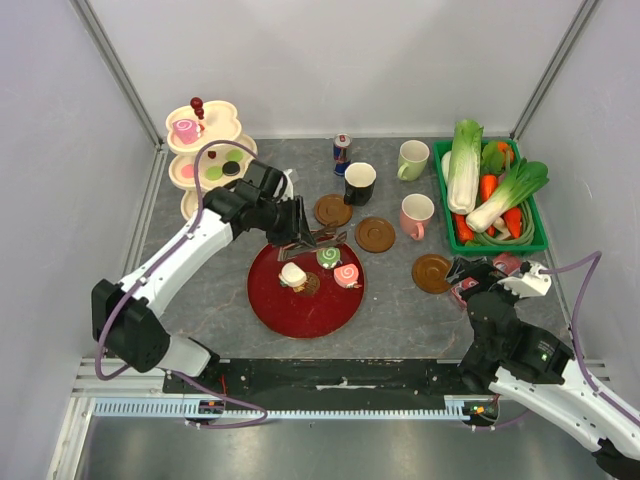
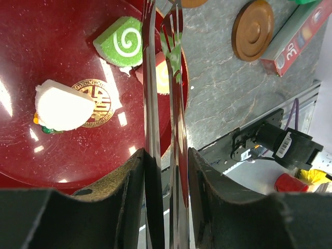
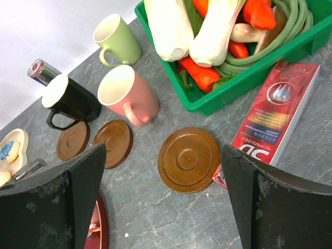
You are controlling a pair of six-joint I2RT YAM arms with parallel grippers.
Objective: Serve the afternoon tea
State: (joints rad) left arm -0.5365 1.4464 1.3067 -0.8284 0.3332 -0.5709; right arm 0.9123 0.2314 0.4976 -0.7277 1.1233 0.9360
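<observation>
The left gripper [image 1: 303, 230] is pinched on metal tongs [image 1: 325, 240], its pads [image 2: 132, 176] pressing the two blades [image 2: 153, 104] close together. The tongs hang over the far part of the red plate [image 1: 300, 308]. Three pastries lie on the plate: a white one [image 1: 292, 274] near the middle, a green roll [image 1: 328, 258] far of it, and a pink roll [image 1: 347, 274] at the right. In the left wrist view the pink roll [image 2: 162, 75] shows partly behind the blades; I cannot tell whether they touch it.

The black mug [image 1: 359, 183], pink mug [image 1: 416, 214] and green mug [image 1: 413, 159] stand on the table far right of the plate, beside three wooden coasters [image 1: 375, 235]. More pastries sit on the tiered stand [image 1: 232, 112] at far left.

The right gripper [image 1: 480, 275] is spread wide and empty over the nearest coaster [image 3: 189, 158], beside a red box [image 3: 275, 114].
</observation>
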